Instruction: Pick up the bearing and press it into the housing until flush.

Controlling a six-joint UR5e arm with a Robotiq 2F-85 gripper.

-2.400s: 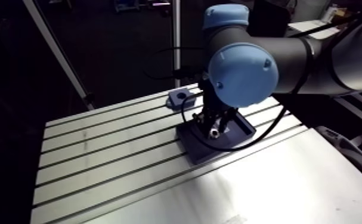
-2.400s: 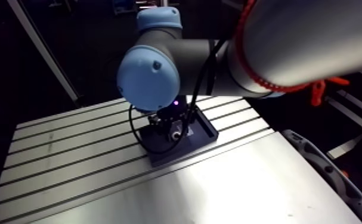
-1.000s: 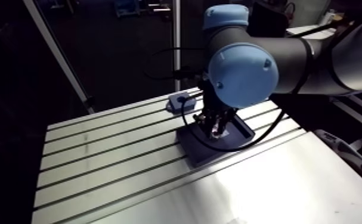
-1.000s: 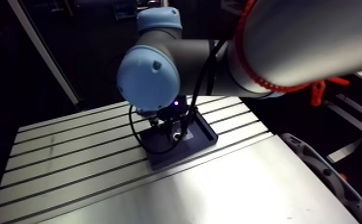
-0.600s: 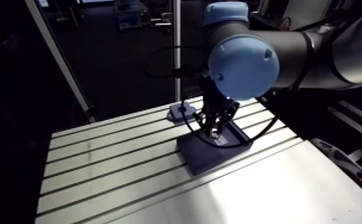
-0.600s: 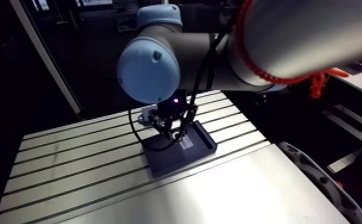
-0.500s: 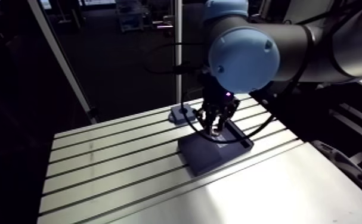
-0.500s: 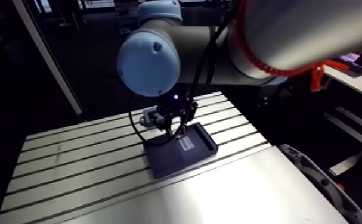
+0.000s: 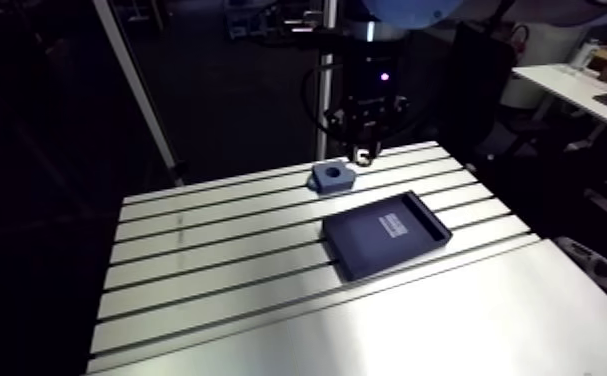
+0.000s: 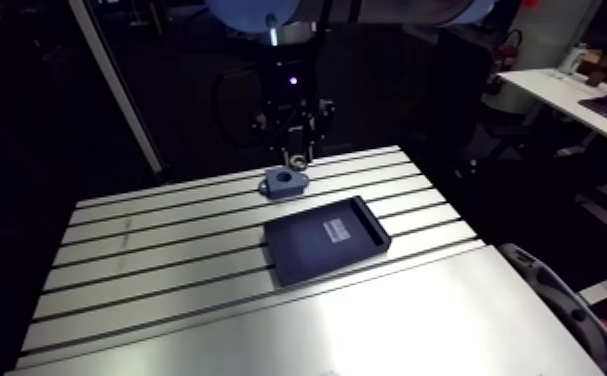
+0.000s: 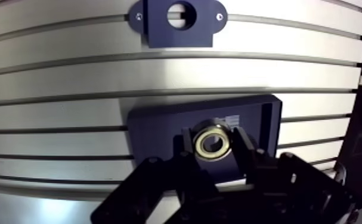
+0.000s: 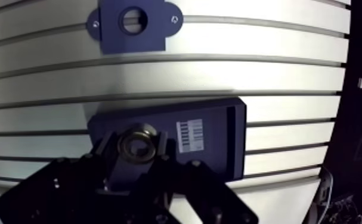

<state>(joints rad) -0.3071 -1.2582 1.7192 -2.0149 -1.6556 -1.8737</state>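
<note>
A slotted aluminium table (image 9: 217, 262) fills the lower half of the arm view, its slots running left to right. A smooth metal plate (image 9: 437, 320) takes up the lower right. Right of centre a shallow dark blue tray (image 9: 367, 248) lies flat across several slots, with a white barcode label (image 9: 394, 226) on its floor.

In the left wrist view the claw (image 11: 214, 145) and bearing (image 11: 198, 145) cover part of the tray (image 11: 159, 128) — its label (image 11: 229, 118) half hidden.
</note>
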